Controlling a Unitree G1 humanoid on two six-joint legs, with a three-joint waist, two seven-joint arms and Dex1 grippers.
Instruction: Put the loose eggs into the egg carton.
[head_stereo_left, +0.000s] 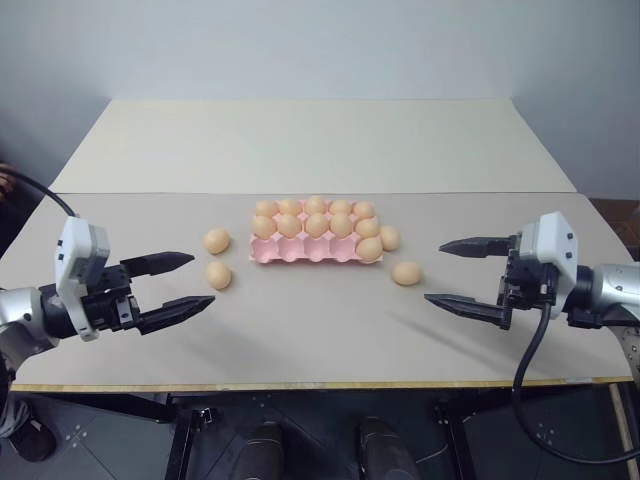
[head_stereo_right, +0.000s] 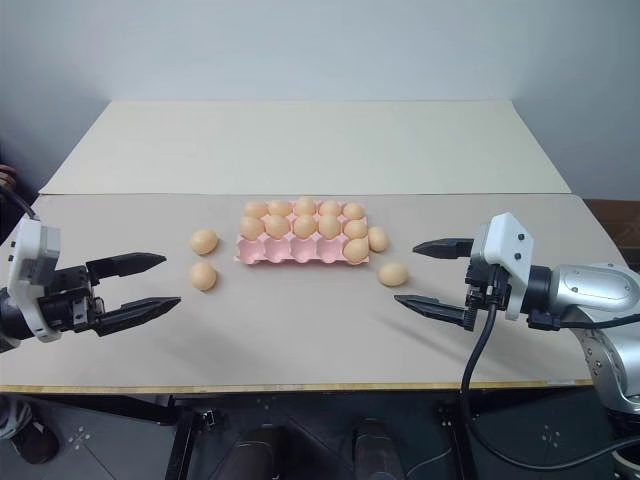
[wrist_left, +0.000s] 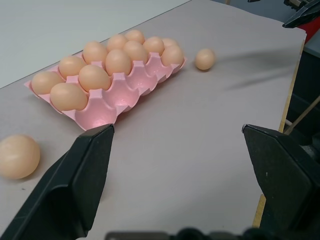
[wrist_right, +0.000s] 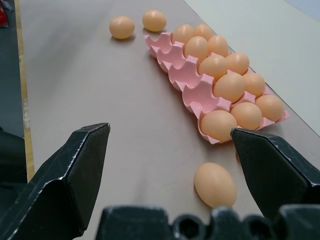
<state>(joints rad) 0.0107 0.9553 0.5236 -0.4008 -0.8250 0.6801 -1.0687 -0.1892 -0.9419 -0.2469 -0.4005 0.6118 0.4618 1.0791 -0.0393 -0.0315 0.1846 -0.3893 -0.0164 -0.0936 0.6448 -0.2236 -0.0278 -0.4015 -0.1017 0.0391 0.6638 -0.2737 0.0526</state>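
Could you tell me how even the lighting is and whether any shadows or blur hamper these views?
Left eye view: soft, even light, faint shadows under the loose eggs, no glare. Left wrist view: egg carton sharp, near black fingers slightly soft. Right wrist view: the same.

**Open table in front, eggs flank the carton**

The near strip of the table (head_stereo_left: 320, 340) lies bare between the left gripper (head_stereo_left: 180, 283) and the right gripper (head_stereo_left: 462, 272), both with fingers spread wide and hanging above the surface. The egg carton (head_stereo_left: 300, 250) sits mid-table; its near row has four vacant cups, reachable from the near side. Two loose eggs (head_stereo_left: 217, 240) lie just left of it, and two more on its right, one touching the edge (head_stereo_left: 390, 238) and one nearer (head_stereo_left: 406, 273). The far table is unobstructed.
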